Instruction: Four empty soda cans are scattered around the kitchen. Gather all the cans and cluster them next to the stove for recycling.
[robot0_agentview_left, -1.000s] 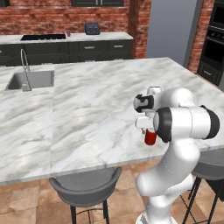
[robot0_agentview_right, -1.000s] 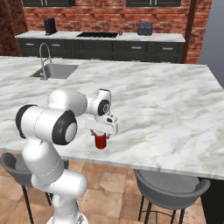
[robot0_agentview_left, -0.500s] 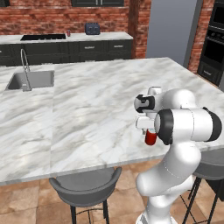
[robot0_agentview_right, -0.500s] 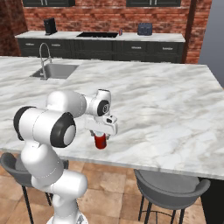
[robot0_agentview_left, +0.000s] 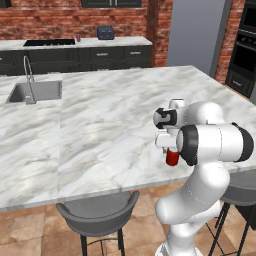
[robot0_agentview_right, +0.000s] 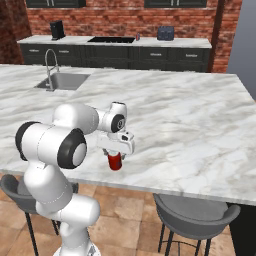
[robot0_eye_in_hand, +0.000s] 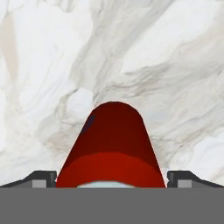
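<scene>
A red soda can (robot0_eye_in_hand: 113, 144) stands upright on the white marble island (robot0_agentview_left: 110, 115), close to its front edge. My gripper (robot0_eye_in_hand: 113, 180) points down over it, closed on it, with one fingertip on each side of the can's upper part. The same can (robot0_agentview_left: 172, 157) (robot0_agentview_right: 115, 162) pokes out below my white hand in both base views. A second small red can (robot0_agentview_left: 78, 37) (robot0_agentview_right: 137, 37) stands on the far counter just right of the black stove (robot0_agentview_left: 49, 42) (robot0_agentview_right: 112, 39).
A sink (robot0_agentview_left: 37, 91) (robot0_agentview_right: 62, 81) with a faucet is set into the island's left part. A dark toaster (robot0_agentview_left: 105, 33) (robot0_agentview_right: 165, 33) and a coffee machine (robot0_agentview_right: 57, 30) stand on the far counter. Grey stools (robot0_agentview_left: 97, 212) (robot0_agentview_right: 195, 217) sit under the island's front edge.
</scene>
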